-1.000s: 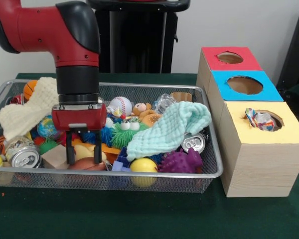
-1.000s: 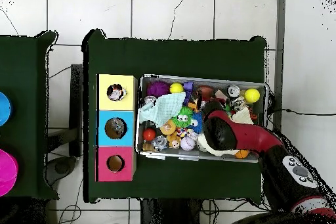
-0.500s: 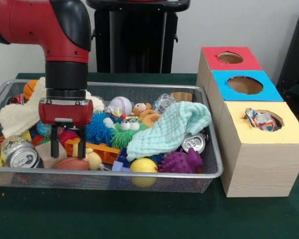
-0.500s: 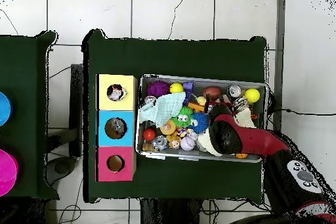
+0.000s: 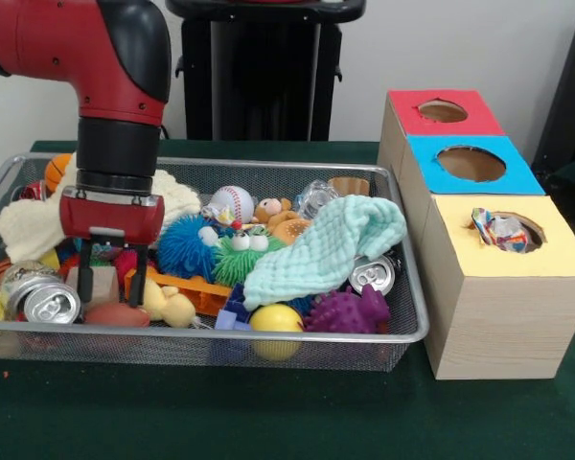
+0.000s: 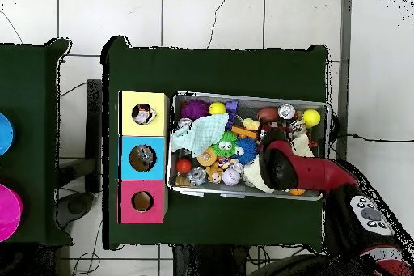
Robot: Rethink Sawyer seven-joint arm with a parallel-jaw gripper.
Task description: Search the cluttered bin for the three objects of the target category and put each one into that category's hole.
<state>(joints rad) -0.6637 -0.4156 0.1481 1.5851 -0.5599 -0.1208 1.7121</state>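
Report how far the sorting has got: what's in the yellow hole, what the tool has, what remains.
Done: one printed wad sits in the yellow hole. In hand: nothing. The tool is open, down among the clutter at one end of the wire bin, beside a drinks can. Left: another printed wad shows in the bin, beside the baseball, and the rest may lie buried, perhaps under the mint cloth.

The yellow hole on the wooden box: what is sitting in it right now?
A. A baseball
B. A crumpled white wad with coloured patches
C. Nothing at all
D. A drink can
B. The front view shows a crumpled white wad with red, blue and yellow patches resting in the yellow hole, while the baseball and a can lie in the bin.
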